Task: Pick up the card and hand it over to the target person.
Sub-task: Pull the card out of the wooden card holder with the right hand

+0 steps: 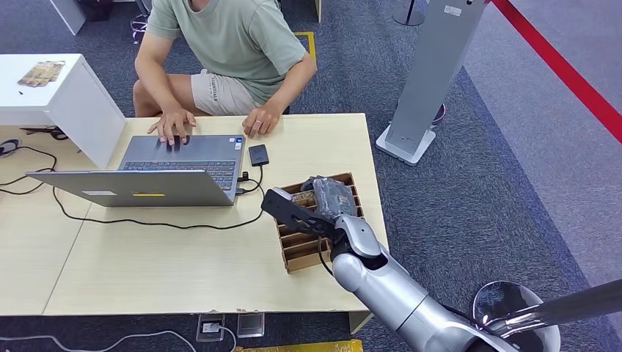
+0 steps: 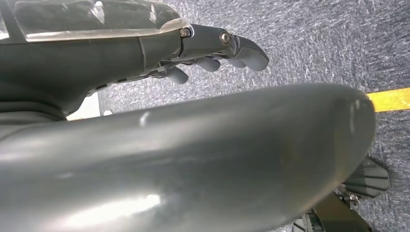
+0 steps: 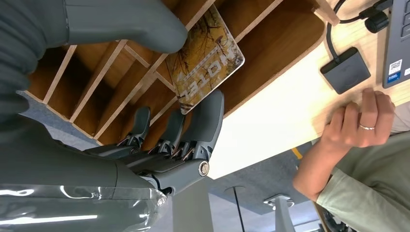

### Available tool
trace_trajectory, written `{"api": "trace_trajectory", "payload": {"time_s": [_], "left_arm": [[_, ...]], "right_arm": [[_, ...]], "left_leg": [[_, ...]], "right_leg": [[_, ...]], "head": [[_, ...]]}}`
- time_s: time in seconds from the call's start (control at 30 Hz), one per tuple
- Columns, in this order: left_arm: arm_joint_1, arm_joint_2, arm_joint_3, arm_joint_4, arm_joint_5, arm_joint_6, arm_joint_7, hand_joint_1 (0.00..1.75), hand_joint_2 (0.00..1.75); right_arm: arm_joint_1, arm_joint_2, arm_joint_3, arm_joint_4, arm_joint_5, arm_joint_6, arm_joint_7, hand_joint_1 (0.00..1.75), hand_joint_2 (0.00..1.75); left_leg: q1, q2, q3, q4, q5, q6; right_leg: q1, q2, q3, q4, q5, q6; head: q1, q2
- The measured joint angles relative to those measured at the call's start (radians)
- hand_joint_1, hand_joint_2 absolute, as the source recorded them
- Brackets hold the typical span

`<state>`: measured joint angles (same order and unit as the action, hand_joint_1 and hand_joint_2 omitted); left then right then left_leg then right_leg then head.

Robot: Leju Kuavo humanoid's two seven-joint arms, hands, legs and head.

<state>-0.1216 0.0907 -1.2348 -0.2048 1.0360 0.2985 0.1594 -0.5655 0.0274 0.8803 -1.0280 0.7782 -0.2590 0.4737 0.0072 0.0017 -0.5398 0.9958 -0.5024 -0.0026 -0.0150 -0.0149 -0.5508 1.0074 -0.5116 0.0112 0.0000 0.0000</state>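
The card [image 3: 207, 57], printed in yellow-brown with the word "HOTEL", is seen standing in a slot of the wooden slotted organizer [image 1: 293, 253], which is set at the table's [image 1: 183, 264] right edge, close to the front corner. The card is not yet pinched by the right hand [image 3: 159, 96]: the thick thumb and the dark fingers [image 3: 208, 116] are still apart at either side of it. Free tabletop is left in front of and left of the organizer; carpet begins just right of it. Behind the organizer, a small black device [image 1: 258, 155] on a cable is lying, and beyond it an open laptop [image 1: 172, 169] is being touched by a seated person [image 1: 227, 44], whose hands rest at the table's far edge. A grey floor stand [image 1: 429, 81] is placed on the carpet beyond the organizer. The left hand [image 2: 212, 48] is held over grey carpet, its fingers slightly curled with nothing between them.
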Motion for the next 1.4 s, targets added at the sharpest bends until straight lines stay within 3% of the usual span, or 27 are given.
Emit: {"api": "trace_trajectory", "payload": {"time_s": [0.2,0.27,0.4,0.83,1.1,1.4], "left_arm": [[0.000,-0.001,0.000,0.000,0.000,0.002,0.004,0.00,0.00],[0.000,-0.001,0.000,-0.001,0.000,0.003,0.007,0.00,0.00],[0.000,-0.001,0.001,-0.002,0.001,0.006,0.015,0.00,0.00],[0.002,-0.001,0.019,-0.003,0.017,0.016,0.024,0.00,0.00],[0.002,0.004,0.023,-0.001,0.016,0.014,-0.006,0.00,0.00],[0.002,0.003,0.022,-0.001,0.015,0.020,-0.005,0.00,0.00]], "right_arm": [[0.007,-0.001,-0.010,0.003,0.002,-0.005,-0.003,0.94,1.75],[0.008,0.004,-0.013,0.011,0.003,-0.007,-0.008,1.03,1.75],[0.006,0.012,-0.016,0.022,0.005,-0.008,-0.016,1.36,1.75],[-0.017,0.038,0.011,0.052,-0.025,-0.002,-0.063,1.47,1.75],[0.040,-0.013,-0.016,-0.098,-0.074,-0.215,-0.305,1.47,1.75],[0.133,-0.063,-0.084,-0.236,-0.099,-0.367,-0.423,1.47,1.75]], "left_leg": [[0.000,0.000,0.000,0.000,0.000,0.000],[0.000,0.000,0.000,0.001,0.000,0.000],[-0.001,0.001,0.000,0.001,-0.001,0.000],[-0.001,0.002,-0.001,0.001,-0.001,0.000],[0.000,0.001,-0.001,0.001,-0.001,0.000],[0.000,-0.002,-0.001,0.001,0.000,0.000]], "right_leg": [[0.000,0.000,0.000,0.000,0.000,0.000],[0.000,0.000,-0.001,0.001,-0.001,0.000],[-0.001,0.000,-0.001,0.001,-0.001,0.000],[-0.001,0.002,-0.002,0.002,0.000,0.000],[0.000,0.000,-0.001,0.002,-0.001,0.000],[0.000,-0.002,-0.001,0.001,-0.001,0.000]], "head": [[0.000,0.000],[0.000,0.000],[0.000,0.000],[0.000,0.000],[0.000,0.000],[0.000,0.000]]}}
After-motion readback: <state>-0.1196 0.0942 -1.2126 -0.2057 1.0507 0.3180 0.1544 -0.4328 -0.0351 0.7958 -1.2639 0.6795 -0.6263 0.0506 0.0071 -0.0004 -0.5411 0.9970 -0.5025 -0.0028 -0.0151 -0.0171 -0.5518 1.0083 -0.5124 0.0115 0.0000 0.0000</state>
